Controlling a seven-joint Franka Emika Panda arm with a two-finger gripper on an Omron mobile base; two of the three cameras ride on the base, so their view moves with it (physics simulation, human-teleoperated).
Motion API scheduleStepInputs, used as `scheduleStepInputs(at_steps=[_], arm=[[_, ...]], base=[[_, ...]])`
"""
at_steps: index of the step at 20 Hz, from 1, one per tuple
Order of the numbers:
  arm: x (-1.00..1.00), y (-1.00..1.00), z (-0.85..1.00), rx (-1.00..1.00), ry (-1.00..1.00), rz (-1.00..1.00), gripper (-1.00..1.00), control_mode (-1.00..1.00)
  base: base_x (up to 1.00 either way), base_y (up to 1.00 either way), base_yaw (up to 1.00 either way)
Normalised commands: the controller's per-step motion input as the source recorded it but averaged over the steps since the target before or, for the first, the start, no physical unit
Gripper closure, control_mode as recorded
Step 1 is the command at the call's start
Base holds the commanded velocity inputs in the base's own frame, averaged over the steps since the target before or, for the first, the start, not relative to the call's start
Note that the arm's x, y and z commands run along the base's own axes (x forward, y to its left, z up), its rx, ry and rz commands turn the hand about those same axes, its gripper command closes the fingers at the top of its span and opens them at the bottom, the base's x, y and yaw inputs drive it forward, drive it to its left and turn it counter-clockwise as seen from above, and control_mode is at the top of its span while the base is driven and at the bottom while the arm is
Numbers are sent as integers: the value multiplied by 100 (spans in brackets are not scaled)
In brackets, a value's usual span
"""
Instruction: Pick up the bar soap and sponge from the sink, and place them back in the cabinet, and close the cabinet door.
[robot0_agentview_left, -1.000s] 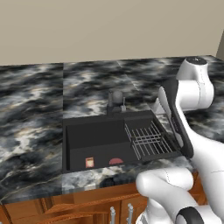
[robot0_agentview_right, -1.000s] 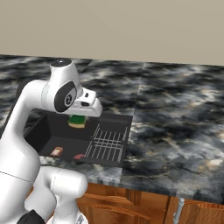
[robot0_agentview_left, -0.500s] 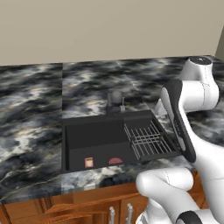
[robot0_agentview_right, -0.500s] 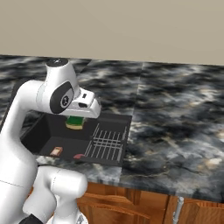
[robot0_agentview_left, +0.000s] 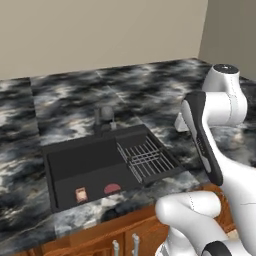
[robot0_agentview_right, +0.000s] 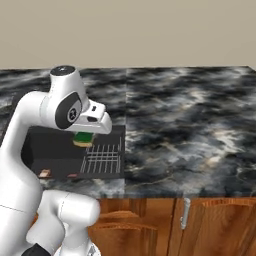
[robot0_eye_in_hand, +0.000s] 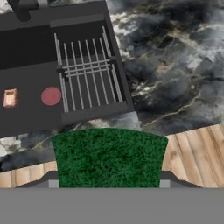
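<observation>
Rising and swinging away from the sink (robot0_agentview_left: 60, 165), the pincer (robot0_agentview_right: 83, 138) carries the sponge (robot0_eye_in_hand: 108, 157) clamped between its fingers above the rack (robot0_eye_in_hand: 87, 72), for the cabinet, leaving the orange bar (robot0_eye_in_hand: 10, 98) in the basin.

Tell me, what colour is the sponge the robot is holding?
Green on top, yellow underneath; the sponge shows both best in the right base view.

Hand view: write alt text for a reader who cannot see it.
The gripper holds the green-topped sponge high above the black sink. An orange block and a pink piece lie in the basin beside the wire rack.
</observation>
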Motion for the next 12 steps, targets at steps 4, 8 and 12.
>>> scheduleStepInputs(at_steps=[4, 8, 12], arm=[[0, 0, 0, 0, 0, 0, 100, 100], [0, 0, 0, 0, 0, 0, 100, 100], [0, 0, 0, 0, 0, 0, 100, 100]], base=[[0, -4, -54], [0, -38, -50], [6, -61, -43]])
